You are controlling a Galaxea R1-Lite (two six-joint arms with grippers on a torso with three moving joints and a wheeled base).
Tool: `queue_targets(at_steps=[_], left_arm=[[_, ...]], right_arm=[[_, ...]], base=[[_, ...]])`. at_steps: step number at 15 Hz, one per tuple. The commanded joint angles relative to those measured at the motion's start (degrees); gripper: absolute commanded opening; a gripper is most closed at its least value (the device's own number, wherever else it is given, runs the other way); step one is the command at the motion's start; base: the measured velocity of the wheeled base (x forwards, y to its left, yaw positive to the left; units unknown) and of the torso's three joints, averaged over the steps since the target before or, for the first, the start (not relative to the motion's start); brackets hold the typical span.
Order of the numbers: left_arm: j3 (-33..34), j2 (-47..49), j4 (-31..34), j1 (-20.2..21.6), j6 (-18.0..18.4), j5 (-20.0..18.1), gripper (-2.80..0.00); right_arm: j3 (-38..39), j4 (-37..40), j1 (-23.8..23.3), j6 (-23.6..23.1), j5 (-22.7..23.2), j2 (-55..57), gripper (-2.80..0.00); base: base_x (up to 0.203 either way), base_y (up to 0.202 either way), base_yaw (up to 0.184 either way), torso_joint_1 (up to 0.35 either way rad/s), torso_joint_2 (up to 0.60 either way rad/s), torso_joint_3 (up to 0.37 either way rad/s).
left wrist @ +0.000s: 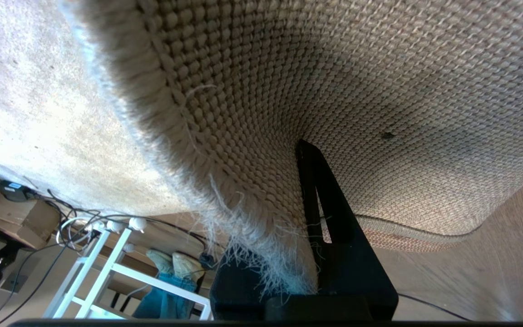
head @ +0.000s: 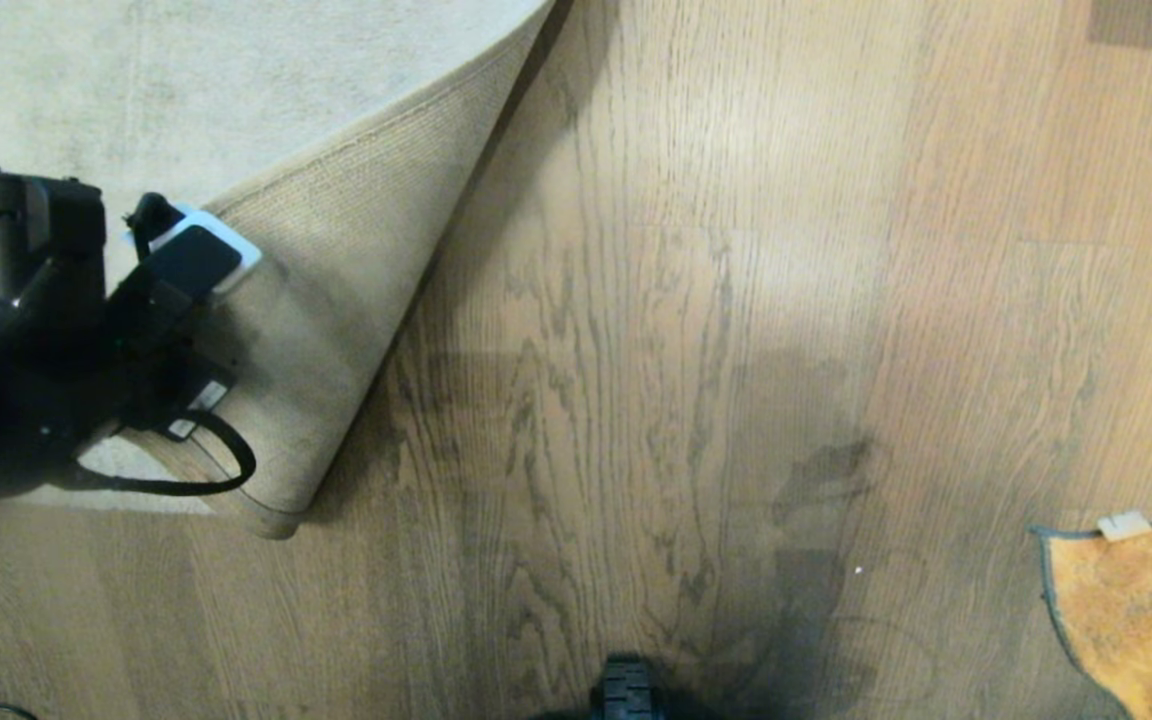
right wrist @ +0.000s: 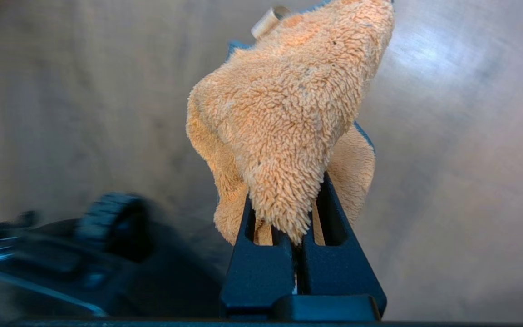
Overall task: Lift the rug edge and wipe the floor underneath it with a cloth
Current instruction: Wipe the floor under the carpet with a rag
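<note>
Two grippers: left gripper (left wrist: 307, 227) — jaws clamped on pale grey rug edge (head: 356, 250), beige backing upturned; right gripper (right wrist: 295, 213) — jaws pinching fuzzy orange cloth (right wrist: 284, 113) above wood-plank floor (head: 686, 350).

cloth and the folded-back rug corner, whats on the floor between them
Head view: only bare wood floor with shadows lies between the rug edge and the cloth.

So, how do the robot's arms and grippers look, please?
The left arm is black and bulky, with a shiny dark cylinder, a white-edged block near the wrist, small white labels and a looping black cable. The left gripper has flat black fingers with a long slot. The right gripper has dark blue-black slotted fingers, tapering to the tips.
</note>
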Motion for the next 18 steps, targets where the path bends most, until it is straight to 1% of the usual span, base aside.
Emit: queue_targets(at_steps=[1, 5, 7, 9, 13, 16, 18], left_arm=[[-0.1, 0.5, 0.0, 0.0, 0.2, 0.2, -2.8], [0.2, 1.2, 0.0, -0.2, 0.2, 0.2, -2.8], [-0.3, 1.9, 0.0, -0.2, 0.2, 0.2, -2.8], [-0.5, 2.3, 0.0, -0.2, 0.2, 0.2, -2.8], [-0.5, 3.1, -0.1, -0.2, 0.2, 0.3, -2.8], [-0.4, 3.6, -0.1, -0.3, 0.2, 0.3, -2.8], [-0.4, 3.8, -0.1, -0.6, 0.2, 0.6, -2.8]], right_arm=[[-1.3, -1.8, 0.0, -0.1, 3.1, 8.2, -2.8], [-3.6, -12.0, 0.1, -0.2, 10.0, 25.1, -2.8], [-5.6, -18.0, 1.4, -0.2, 12.7, 34.8, -2.8], [-8.5, -23.4, 5.3, 0.6, 13.9, 43.7, -2.8], [-14.7, -34.9, 14.9, 4.3, 14.6, 60.3, -2.8], [-20.8, -41.4, 22.2, 6.5, 14.5, 70.7, -2.8], [-24.6, -44.9, 26.5, 6.9, 13.1, 76.9, -2.8]], base=[[0.0, 0.0, 0.0, 0.0, 0.0, 0.0], [0.0, 0.0, 0.0, 0.0, 0.0, 0.0], [0.0, 0.0, 0.0, 0.0, 0.0, 0.0], [0.0, 0.0, 0.0, 0.0, 0.0, 0.0], [0.0, 0.0, 0.0, 0.0, 0.0, 0.0], [0.0, 0.0, 0.0, 0.0, 0.0, 0.0], [0.0, 0.0, 0.0, 0.0, 0.0, 0.0]])
